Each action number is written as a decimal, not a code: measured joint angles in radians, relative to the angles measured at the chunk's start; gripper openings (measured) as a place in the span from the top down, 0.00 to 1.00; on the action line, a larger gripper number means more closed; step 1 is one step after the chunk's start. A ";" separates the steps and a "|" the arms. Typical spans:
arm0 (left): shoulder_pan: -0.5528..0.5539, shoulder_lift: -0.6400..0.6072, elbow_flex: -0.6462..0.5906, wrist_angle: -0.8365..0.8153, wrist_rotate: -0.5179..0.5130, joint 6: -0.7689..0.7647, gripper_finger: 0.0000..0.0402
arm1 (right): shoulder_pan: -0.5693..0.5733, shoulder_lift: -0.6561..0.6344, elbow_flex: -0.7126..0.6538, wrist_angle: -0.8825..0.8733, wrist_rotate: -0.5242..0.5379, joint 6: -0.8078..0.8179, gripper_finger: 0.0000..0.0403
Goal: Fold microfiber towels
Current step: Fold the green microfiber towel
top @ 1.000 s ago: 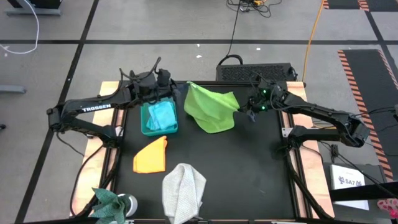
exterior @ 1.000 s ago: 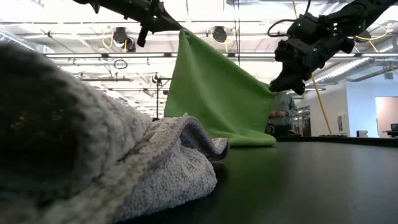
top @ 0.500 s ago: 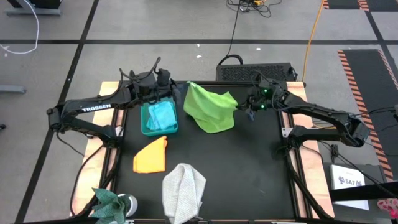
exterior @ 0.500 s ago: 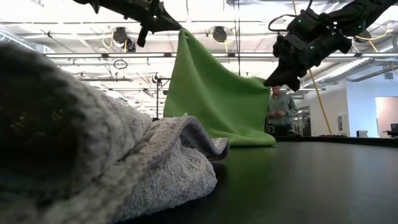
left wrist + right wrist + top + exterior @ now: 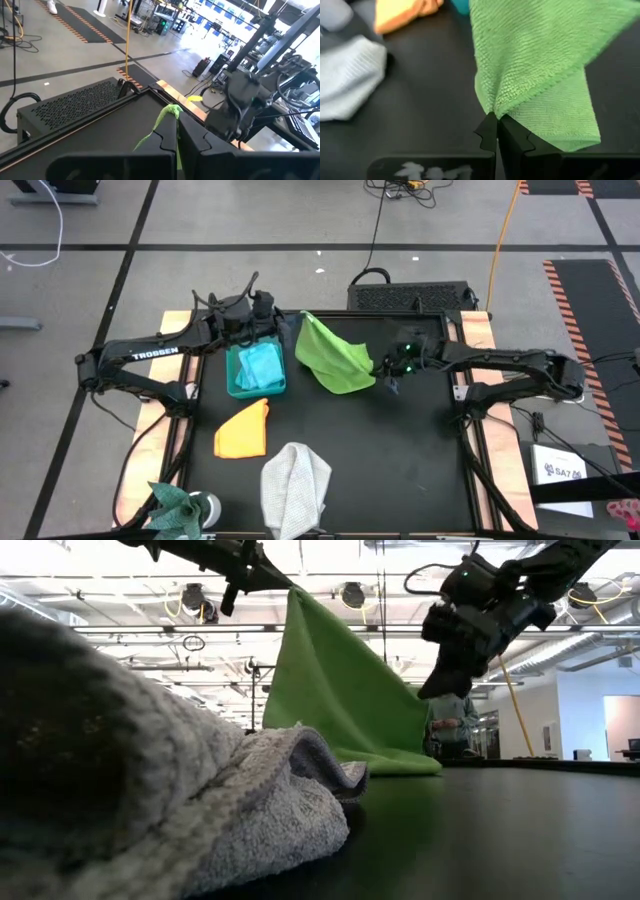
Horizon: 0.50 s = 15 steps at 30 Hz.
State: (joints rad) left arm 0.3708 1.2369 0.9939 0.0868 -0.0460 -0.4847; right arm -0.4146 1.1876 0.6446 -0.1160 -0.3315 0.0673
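A: What is each tool doing?

B: The left tool (image 5: pixel 290 330) is pinched closed on one top corner of the lime green towel (image 5: pixel 335 358), up near the far edge of the surface (image 5: pixel 400 440). In the left wrist view its fingertips (image 5: pixel 170 131) meet with a strip of green cloth squeezed between them

A: And the right one?

B: The right tool (image 5: pixel 385 365) is clamped on the opposite corner of the same towel, closer to the middle of the surface. The right wrist view shows the cloth bunched into a point where the closed fingertips (image 5: pixel 496 131) grip it

A: How does the towel hang?

B: It is stretched between the two tools, high at the left one and sloping down to the right one, with its lower edge resting on the surface in the low view

A: Where are the other towels?

B: The light blue towel (image 5: pixel 262 365) lies inside the teal plastic bin (image 5: pixel 238 387), just beside the left tool. The orange-yellow towel (image 5: pixel 243 430) lies flat nearer the front, and the light grey towel (image 5: pixel 296 485) is heaped at the front edge. A teal towel (image 5: pixel 175 505) sits crumpled at the front left corner, off the dark mat
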 joint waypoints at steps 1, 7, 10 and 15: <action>0.000 0.000 0.000 0.000 0.000 0.000 1.00 | 0.017 0.019 0.000 0.008 0.029 -0.010 1.00; 0.000 0.000 0.000 -0.001 0.000 -0.003 1.00 | 0.079 0.071 0.001 0.104 0.201 -0.087 1.00; 0.000 0.000 0.000 -0.003 0.000 -0.007 1.00 | 0.080 0.054 0.010 0.102 0.208 -0.098 0.98; -0.003 0.000 0.000 -0.016 0.000 -0.014 1.00 | 0.037 0.036 0.032 0.086 0.210 -0.138 0.93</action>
State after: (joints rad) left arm 0.3681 1.2369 0.9939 0.0708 -0.0456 -0.4992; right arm -0.3771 1.2232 0.6768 -0.0303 -0.1211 -0.0707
